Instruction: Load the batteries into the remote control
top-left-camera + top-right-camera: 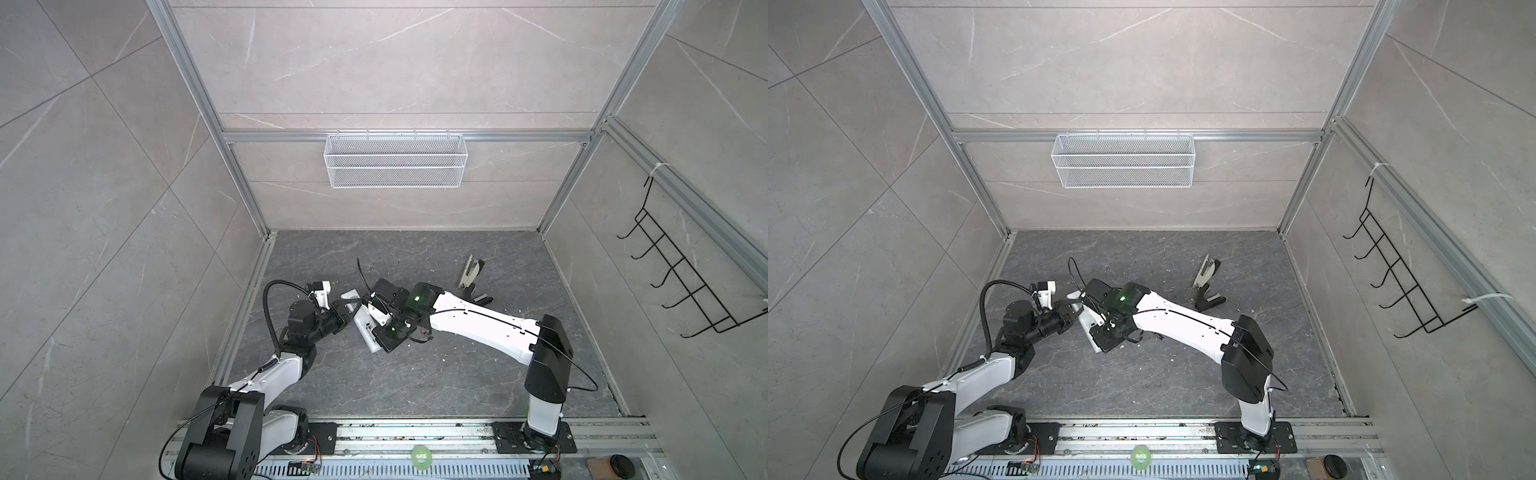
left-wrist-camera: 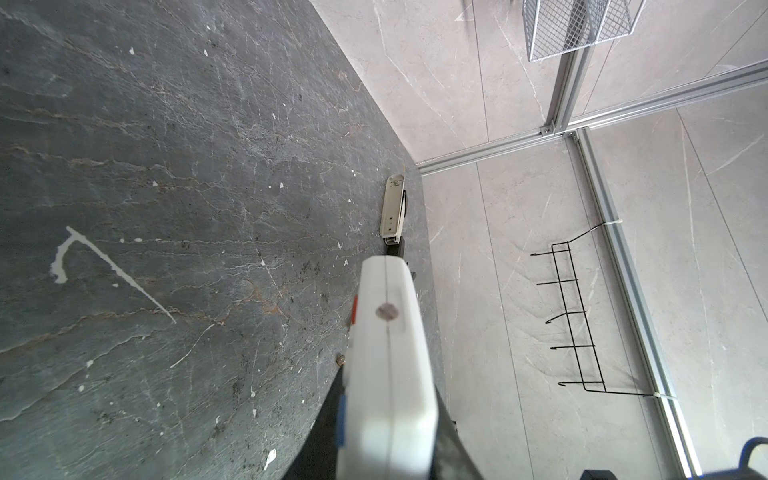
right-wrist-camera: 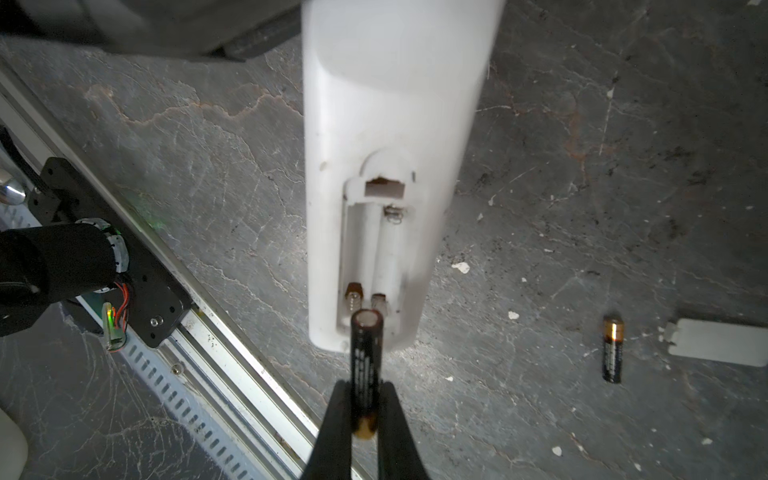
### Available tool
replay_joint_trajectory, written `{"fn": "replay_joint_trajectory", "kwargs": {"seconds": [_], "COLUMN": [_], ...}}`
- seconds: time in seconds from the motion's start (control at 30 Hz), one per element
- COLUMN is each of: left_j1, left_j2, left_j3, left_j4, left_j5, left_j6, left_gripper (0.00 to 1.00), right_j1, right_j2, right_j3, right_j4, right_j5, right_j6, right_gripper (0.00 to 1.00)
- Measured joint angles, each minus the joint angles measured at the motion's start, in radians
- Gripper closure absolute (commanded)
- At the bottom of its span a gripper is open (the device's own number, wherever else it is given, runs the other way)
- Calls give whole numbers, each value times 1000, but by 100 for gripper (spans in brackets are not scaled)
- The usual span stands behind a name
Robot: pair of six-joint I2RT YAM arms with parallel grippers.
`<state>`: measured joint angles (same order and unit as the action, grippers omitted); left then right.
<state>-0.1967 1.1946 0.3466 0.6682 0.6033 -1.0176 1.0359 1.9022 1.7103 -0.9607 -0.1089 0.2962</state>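
Pinched in the right gripper, one battery noses at the remote control's open bay; the second battery lies well apart. The left gripper clamps the remote control, its fingers largely hidden.

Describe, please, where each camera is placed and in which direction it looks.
Top views: high above the base rail, looking down at the table; both arms show, the left gripper holding the remote control.
Left wrist: on the left arm, looking along the held remote control towards the stapler; its dark fingers show.
Right wrist: on the right arm, looking past the right gripper, shut on a battery, into the remote control's open compartment.
Shared: both wrist views show the remote control.
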Motion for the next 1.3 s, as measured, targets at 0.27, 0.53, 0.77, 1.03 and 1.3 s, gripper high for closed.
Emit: {"fn": "replay_joint_trajectory", "kwargs": {"seconds": [0.27,0.53,0.77,1.03,1.3], "left_j1": [-2,-3,-6,-6,-6], "left_j2": [6,6,6,6,6], "left_j3": [-26,-32,-32,-34,-37], "left_j4": [20,22,22,21,23], "left_j5": [0,1,1,-1,-4], "left_j6": [-6,-13,-13,-12,-12], "left_gripper": [100,100,100,100,100], "right_j1": [0,0,0,0,4], "right_j2": [38,70,77,122,141], "right_j3": [18,44,58,106,137], "right_j4": [-11,-25,-38,-52,-77], "right_j5": [0,12,20,35,54], "right_j6": [0,-1,-1,-5,-5], "right_gripper": [100,100,100,100,100]}}
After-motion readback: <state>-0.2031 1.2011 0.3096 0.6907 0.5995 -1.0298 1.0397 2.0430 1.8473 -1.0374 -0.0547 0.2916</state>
